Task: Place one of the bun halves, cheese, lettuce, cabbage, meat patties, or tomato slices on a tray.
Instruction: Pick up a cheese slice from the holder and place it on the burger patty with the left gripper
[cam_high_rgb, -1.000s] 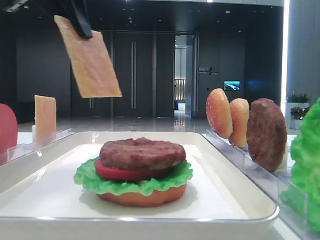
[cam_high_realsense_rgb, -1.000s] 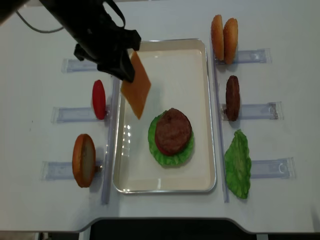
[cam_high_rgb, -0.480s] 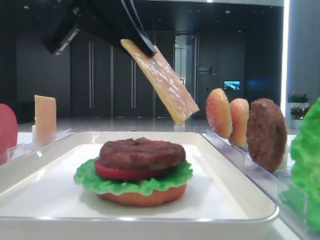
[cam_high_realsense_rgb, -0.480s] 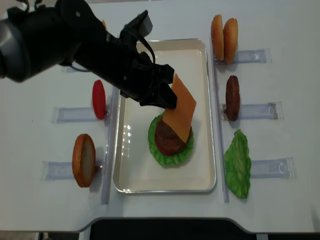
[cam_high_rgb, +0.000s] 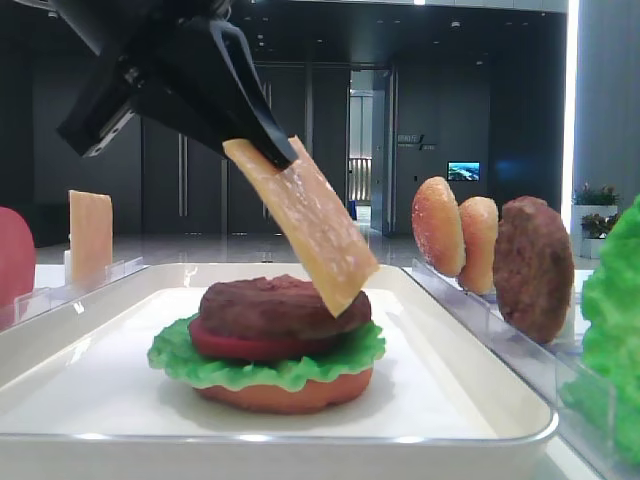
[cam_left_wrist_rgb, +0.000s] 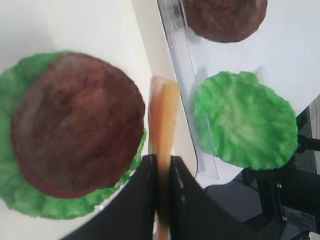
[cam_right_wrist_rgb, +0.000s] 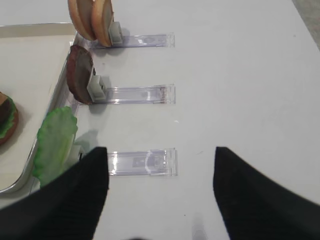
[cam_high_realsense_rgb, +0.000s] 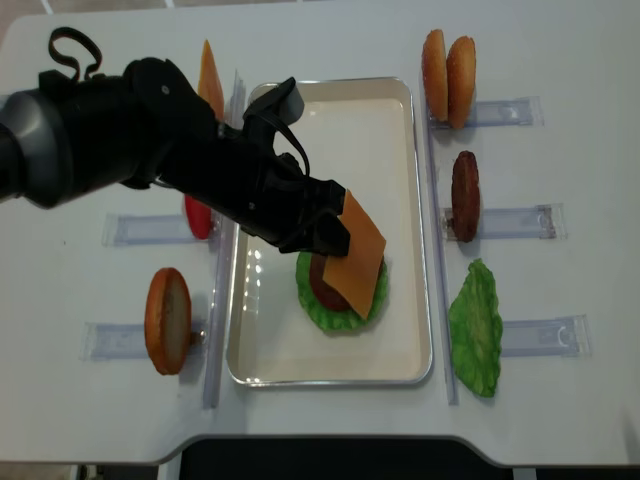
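Observation:
My left gripper (cam_high_realsense_rgb: 325, 228) is shut on one edge of a cheese slice (cam_high_realsense_rgb: 360, 255), thin, square and orange-tan. The slice hangs tilted over the stack in the white tray (cam_high_realsense_rgb: 340, 130), its lower edge down at the top patty (cam_high_rgb: 265, 305); I cannot tell if they touch. The stack is a bun base, lettuce (cam_high_realsense_rgb: 335, 314), a tomato slice and the patty. In the left wrist view the cheese (cam_left_wrist_rgb: 163, 112) shows edge-on between the black fingers (cam_left_wrist_rgb: 145, 200), just right of the patty (cam_left_wrist_rgb: 75, 120). My right gripper (cam_right_wrist_rgb: 160, 192) is open over bare table.
Clear racks flank the tray. On the left stand a second cheese slice (cam_high_realsense_rgb: 209, 80), a tomato slice (cam_high_realsense_rgb: 196, 215) and a bun half (cam_high_realsense_rgb: 167, 320). On the right stand two bun halves (cam_high_realsense_rgb: 447, 65), a patty (cam_high_realsense_rgb: 465, 195) and lettuce (cam_high_realsense_rgb: 475, 325).
The left gripper carried the cheese from high over the tray's left rim across to the stack and lowered it. The right gripper shows no earlier view.

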